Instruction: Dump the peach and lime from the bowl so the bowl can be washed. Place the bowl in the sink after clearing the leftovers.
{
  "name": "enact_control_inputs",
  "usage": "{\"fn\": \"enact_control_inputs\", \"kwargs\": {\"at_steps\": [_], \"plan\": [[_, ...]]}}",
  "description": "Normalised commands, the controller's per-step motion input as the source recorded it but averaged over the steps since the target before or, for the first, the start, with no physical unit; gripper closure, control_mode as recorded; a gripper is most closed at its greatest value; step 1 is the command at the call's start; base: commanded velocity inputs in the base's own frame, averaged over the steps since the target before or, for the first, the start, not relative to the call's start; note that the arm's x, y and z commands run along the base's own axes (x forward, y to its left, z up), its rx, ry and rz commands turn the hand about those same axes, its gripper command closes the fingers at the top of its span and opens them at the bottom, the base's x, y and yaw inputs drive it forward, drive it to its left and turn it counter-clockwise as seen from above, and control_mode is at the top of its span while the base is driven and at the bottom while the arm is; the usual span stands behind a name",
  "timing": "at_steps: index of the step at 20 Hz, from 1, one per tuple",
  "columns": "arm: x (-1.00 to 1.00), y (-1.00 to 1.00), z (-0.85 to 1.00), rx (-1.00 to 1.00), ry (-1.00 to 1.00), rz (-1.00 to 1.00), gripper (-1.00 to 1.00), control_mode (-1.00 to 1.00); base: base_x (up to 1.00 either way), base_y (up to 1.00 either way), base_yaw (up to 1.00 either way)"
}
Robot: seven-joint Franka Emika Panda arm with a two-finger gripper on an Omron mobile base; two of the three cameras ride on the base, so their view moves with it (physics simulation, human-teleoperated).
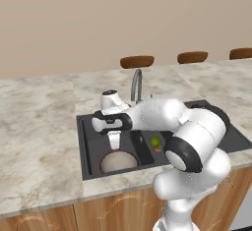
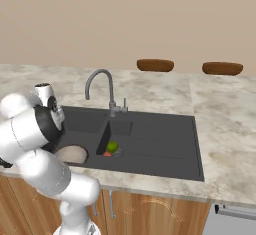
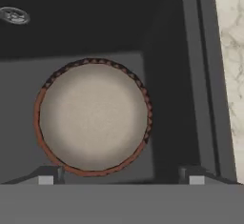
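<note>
Marble counter spans the left base view under a beige wall, w/ three brown stool tops along its far edge, upper right. We see the sink mid-frame, grey faucet behind it. The bowl sits upright in the lower-left basin, pale inside empty. The gripper hangs just above it, pointing down; we can't tell from this side how wide it stands. The lime lies in the next basin to the right, the peach touching it just below, partly hidden by the arm.

Right base view: the sink fills the centre, faucet at its back edge. The bowl shows at lower left, half behind the arm. Lime and peach rest together in the small middle basin, right of the bowl.

Hand view: looking straight down, we see the bowl flat on the basin floor, centre-left, brown rim all round. The fingertips sit at the bottom edge, spread wide, one either side, clear of the bowl & holding nothing. A drain shows upper left; counter at the right edge.
</note>
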Motion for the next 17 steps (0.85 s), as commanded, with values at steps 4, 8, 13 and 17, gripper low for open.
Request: {"fn": "enact_control_inputs", "kwargs": {"at_steps": [4, 8, 13, 17], "plan": [[-1.0, -0.43, 1.0, 0.0, -0.23, -0.09, -1.0, -1.0, 0.0, 0.0, 0.0], [-1.0, -0.71, 1.0, 0.06, -0.29, -0.01, -1.0, -1.0, 0.0, 0.0, 0.0], [-1.0, -0.79, 1.0, 0.09, -0.41, 0.0, -1.0, -1.0, 0.0, 0.0, 0.0], [-1.0, -0.73, 0.79, 0.11, -0.61, 0.0, -1.0, -1.0, 0.0, 0.0, 0.0]]}}
